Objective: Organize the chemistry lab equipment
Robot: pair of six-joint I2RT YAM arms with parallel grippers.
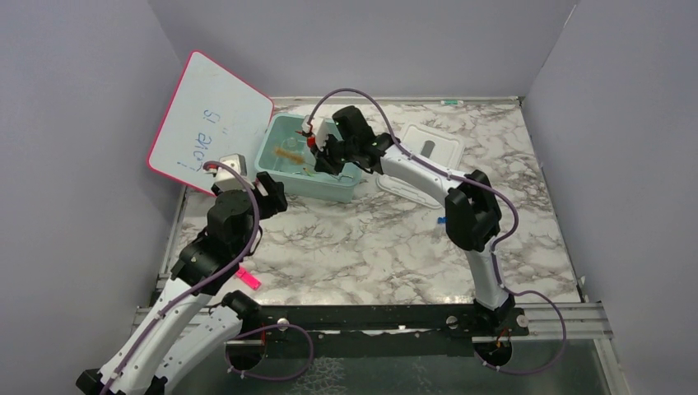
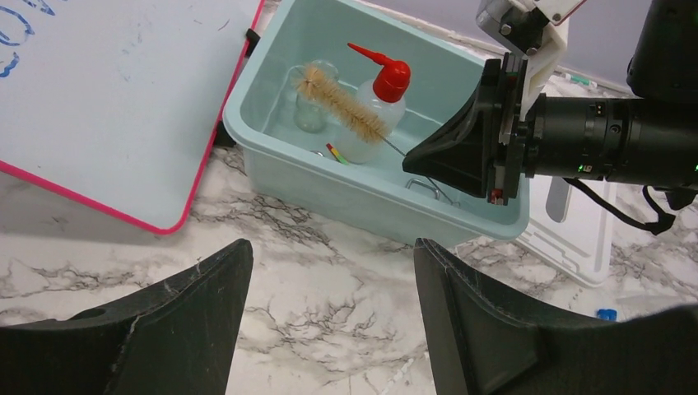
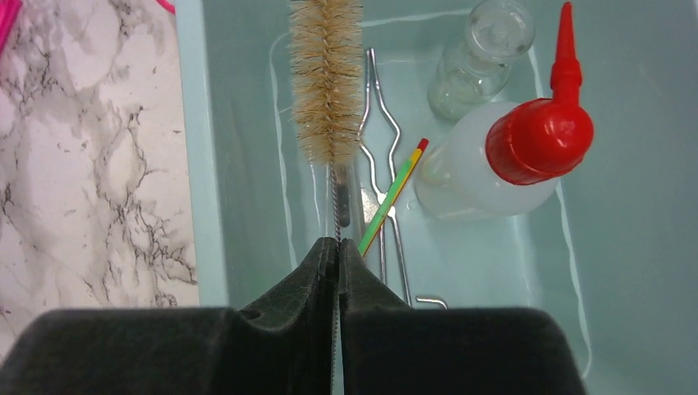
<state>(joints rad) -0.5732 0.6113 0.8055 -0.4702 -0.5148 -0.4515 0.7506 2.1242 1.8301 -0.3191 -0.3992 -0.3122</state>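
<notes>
One brush (image 3: 327, 78) is hanging over the bin (image 3: 214, 164) beneath the right fingers (image 3: 304, 284), which are pinching its wire; left fingers (image 2: 181, 329) are standing wide, empty. Next, probably: releasing it inside.

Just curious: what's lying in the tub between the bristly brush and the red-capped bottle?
Metal tongs and a thin striped stick, seen from the right wrist camera.
</notes>
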